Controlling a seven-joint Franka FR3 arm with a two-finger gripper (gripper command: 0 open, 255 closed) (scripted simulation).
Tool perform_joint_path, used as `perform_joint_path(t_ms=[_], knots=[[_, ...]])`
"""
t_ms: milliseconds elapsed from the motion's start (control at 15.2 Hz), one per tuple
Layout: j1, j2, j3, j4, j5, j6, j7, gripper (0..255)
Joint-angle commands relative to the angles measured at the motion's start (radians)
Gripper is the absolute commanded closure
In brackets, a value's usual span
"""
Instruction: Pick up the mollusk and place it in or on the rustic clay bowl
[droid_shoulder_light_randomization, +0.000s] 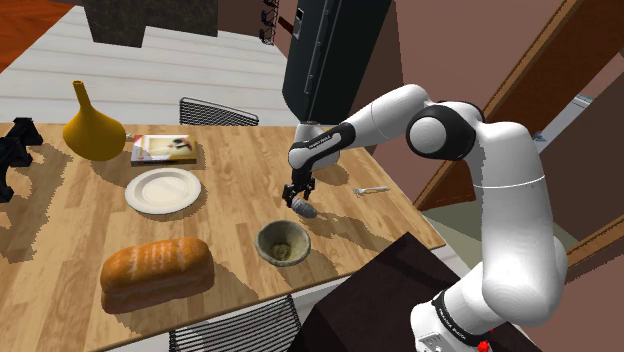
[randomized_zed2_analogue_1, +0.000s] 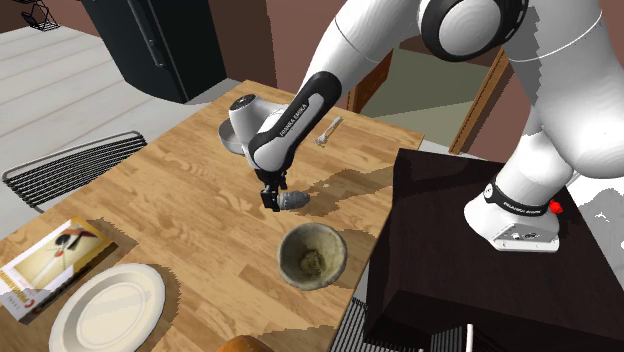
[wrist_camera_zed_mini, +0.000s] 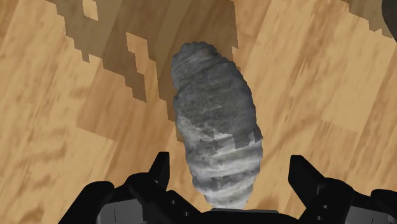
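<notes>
Gripper is open: fingers sit apart on either side of the shell, with bare wood showing in both gaps, so no contact and nothing held. The shell is grey and ridged, its long axis pointing away from the hand and its near end between the fingers.

In the shoulder view the gripper points down at the table, with the shell at its tips. It's toward the right end of the table along the edge nearest the stand, set in from that edge. Can't tell for sure whether it's resting on the wood or just off it.

Bowl is near the shell but not touching, closer to that same edge, upright, dull grey-brown with something greenish inside. In the second exterior view the bowl sits just beside the stand, and the shell sticks out sideways from the gripper.

Further out:
- A small piece of cutlery lies toward the far corner on the stand's side.
- White plate is mid-table, with a book beyond it.
- Bread loaf is at the near edge.
- Yellow vase stands at the far edge.
- Wire chair stands behind the far edge.
</notes>
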Motion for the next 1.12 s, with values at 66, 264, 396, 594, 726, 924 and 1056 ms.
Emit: perform_joint_path(t_ms=[66, 264, 396, 594, 726, 924, 1056], knots=[[0.000, 0.000, 0.000, 0.000, 0.000, 0.000, 0.000, 0], [0.000, 0.000, 0.000, 0.000, 0.000, 0.000, 0.000, 255], [0.000, 0.000, 0.000, 0.000, 0.000, 0.000, 0.000, 255], [0.000, 0.000, 0.000, -0.001, 0.000, 0.001, 0.000, 255], [0.000, -0.001, 0.000, -0.002, 0.000, 0.001, 0.000, 255], [0.000, -0.022, 0.000, -0.009, 0.000, -0.014, 0.001, 255], [0.000, -0.045, 0.000, -0.016, 0.000, -0.028, 0.001, 255]])
